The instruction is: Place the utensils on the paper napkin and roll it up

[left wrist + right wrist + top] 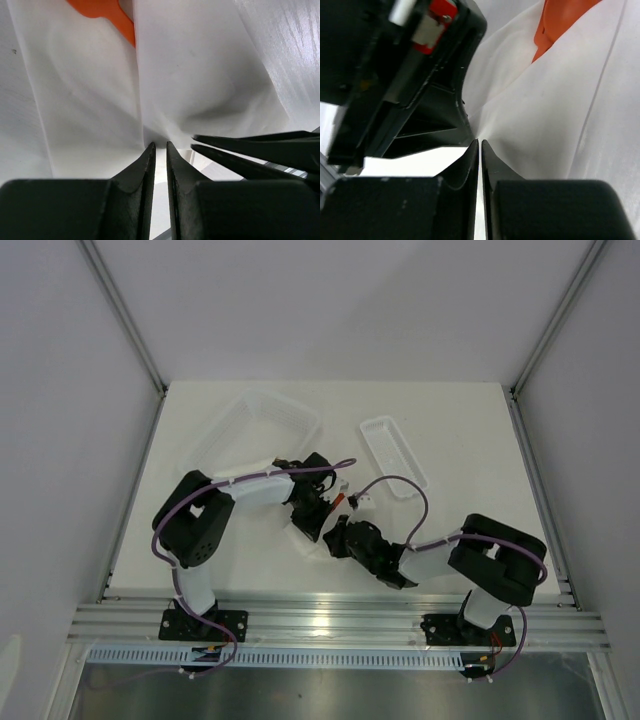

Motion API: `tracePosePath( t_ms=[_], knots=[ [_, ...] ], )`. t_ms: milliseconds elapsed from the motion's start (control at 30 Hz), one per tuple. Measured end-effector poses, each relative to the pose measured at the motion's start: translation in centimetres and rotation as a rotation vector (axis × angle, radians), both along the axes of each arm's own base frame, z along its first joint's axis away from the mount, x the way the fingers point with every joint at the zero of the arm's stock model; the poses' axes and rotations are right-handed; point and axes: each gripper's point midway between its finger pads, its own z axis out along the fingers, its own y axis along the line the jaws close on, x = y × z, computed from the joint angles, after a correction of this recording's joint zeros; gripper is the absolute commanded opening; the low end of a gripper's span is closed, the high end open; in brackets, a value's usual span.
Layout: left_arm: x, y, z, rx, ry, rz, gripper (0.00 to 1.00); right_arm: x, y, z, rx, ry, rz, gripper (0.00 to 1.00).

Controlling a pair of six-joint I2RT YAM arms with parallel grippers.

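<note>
The white paper napkin point(200, 75) fills both wrist views, folded over orange-red utensils point(107, 12) of which only an end shows at the top. In the right wrist view the utensils point(560, 20) poke out of the napkin point(560, 125) the same way. My left gripper point(160, 145) is pinched on a puckered fold of the napkin, with a narrow slit between its jaws. Close beside it, my right gripper point(480, 141) is shut on nothing, its tips just over the napkin. From above, both grippers point(325, 528) meet over the napkin point(303, 543), near an orange utensil tip point(341, 502).
A large clear plastic container point(265, 425) lies behind the left arm. A narrow clear tray point(395, 455) lies at the back right. The right gripper's fingers point(260, 145) cross the left wrist view, and the left gripper's body point(395, 75) crowds the right wrist view.
</note>
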Motion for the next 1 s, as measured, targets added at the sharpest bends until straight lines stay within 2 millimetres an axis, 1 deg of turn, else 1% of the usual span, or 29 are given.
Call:
tracePosePath(
  t_ms=[133, 267, 333, 567, 867, 1000],
  knots=[
    [0.0, 0.0, 0.0, 0.0, 0.0, 0.0, 0.18, -0.4, -0.5, 1.1, -0.01, -0.015, 0.013, 0.07],
    [0.0, 0.0, 0.0, 0.001, -0.001, 0.001, 0.19, -1.2, -1.9, 1.6, -0.013, -0.02, 0.02, 0.03],
    [0.0, 0.0, 0.0, 0.001, -0.001, 0.001, 0.19, -1.7, -2.8, 1.3, -0.024, -0.011, 0.025, 0.0],
    [0.0, 0.0, 0.0, 0.001, -0.001, 0.001, 0.19, -3.3, -4.2, -0.8, -0.048, 0.04, 0.054, 0.0],
    [0.0, 0.0, 0.0, 0.001, -0.001, 0.0, 0.19, -3.7, -4.2, -1.0, -0.003, 0.064, 0.048, 0.0],
    [0.0, 0.0, 0.0, 0.001, -0.001, 0.0, 0.2, -4.0, -4.6, -1.1, 0.029, 0.066, 0.039, 0.0]
  ],
)
